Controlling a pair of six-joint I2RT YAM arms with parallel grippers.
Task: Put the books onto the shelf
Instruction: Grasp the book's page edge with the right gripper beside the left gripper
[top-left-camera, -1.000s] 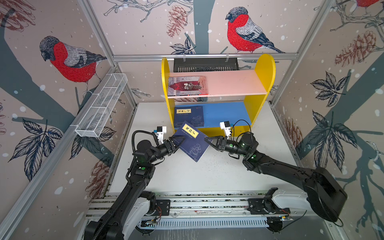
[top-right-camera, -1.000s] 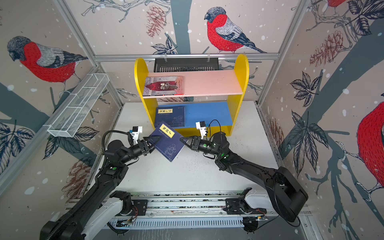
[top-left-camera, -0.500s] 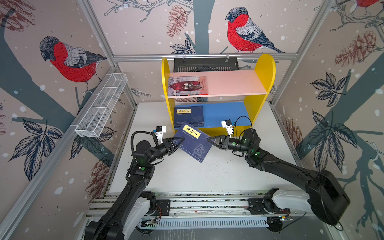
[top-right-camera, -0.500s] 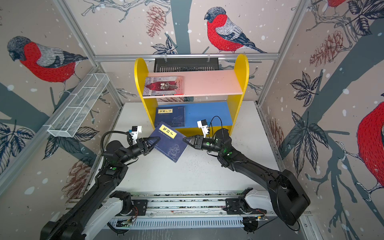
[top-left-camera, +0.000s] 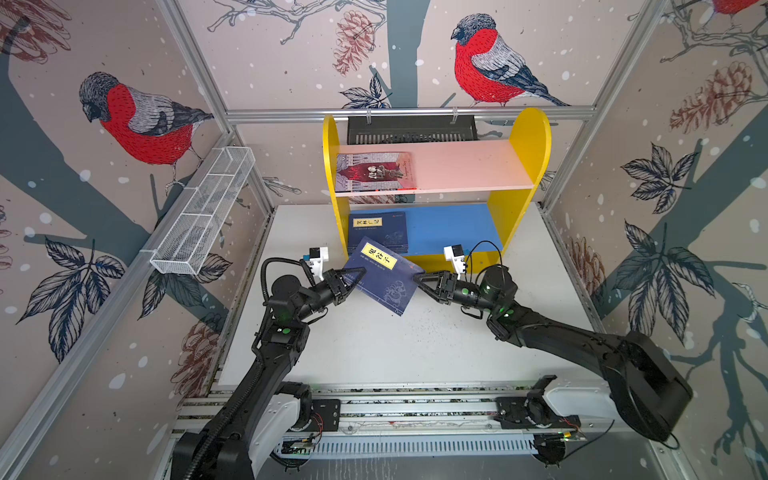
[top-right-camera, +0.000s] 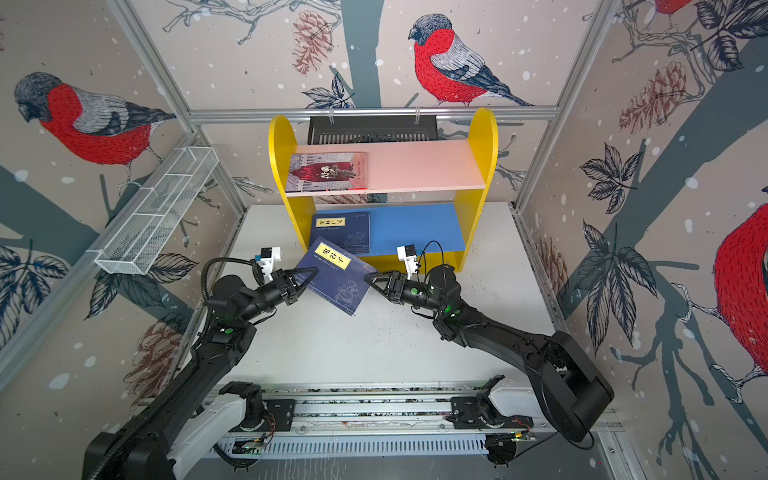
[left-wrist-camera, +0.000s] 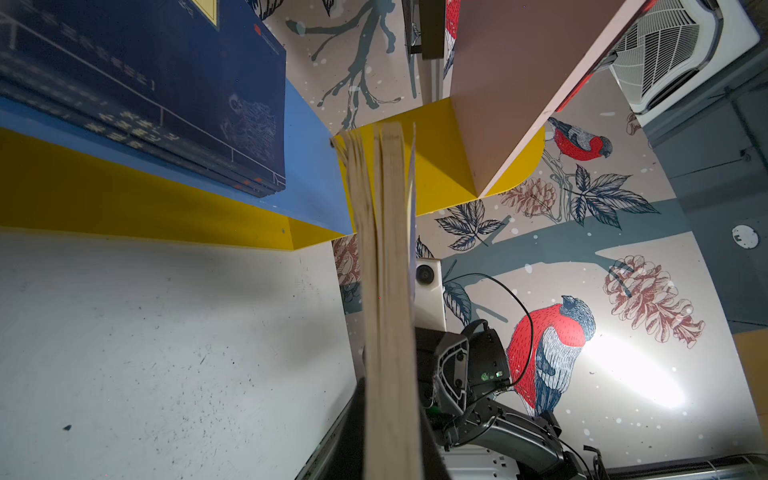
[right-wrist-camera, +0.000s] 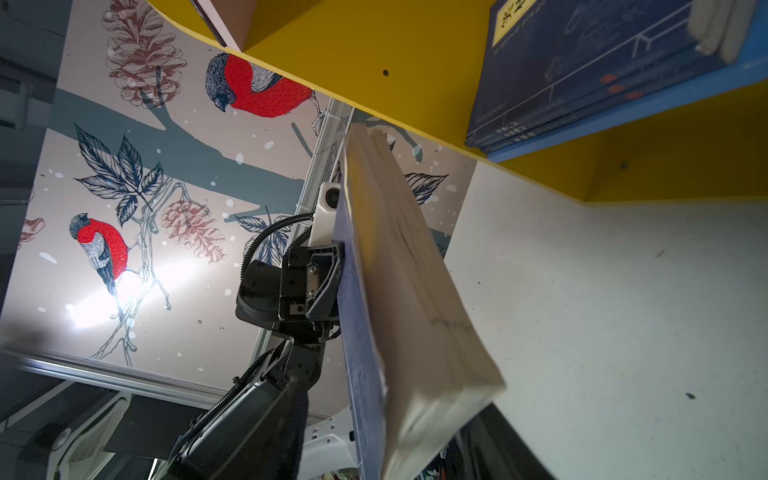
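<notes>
Left hand: the left hand (top-left-camera: 358, 272) is clenched on one side edge of a navy book (top-left-camera: 384, 278) and carries it tilted, clear of the worktop (top-left-camera: 395, 349).
Right hand: the tip of the right hand (top-left-camera: 417, 277) meets the opposite corner of that book. It is opening and has let go.
Held book: it spans the gap between the two hands, straight ahead of each one's tips, with its yellow-label end turned toward the shelf (top-left-camera: 523, 137).
Why held so: a thin paperback pinched at one edge probably sags, so a second contact steadies it. An edge grip also leaves the leading end free to slide onto a board.
Shelf from the hands: it stands just beyond both, with the blue lower board (top-left-camera: 453, 224) well below the height of the hands.
Shelved books: a stack of navy books (top-left-camera: 378, 230) lies flat just past the held book's label end, on the left hand's side. A grey-lilac book (top-left-camera: 374, 170) lies flat on the pink upper board (top-left-camera: 469, 164) above it.
Why flat there: stacking at one end leaves board space free on the right hand's side.
Step judged: lining up the held book for the lower board.
</notes>
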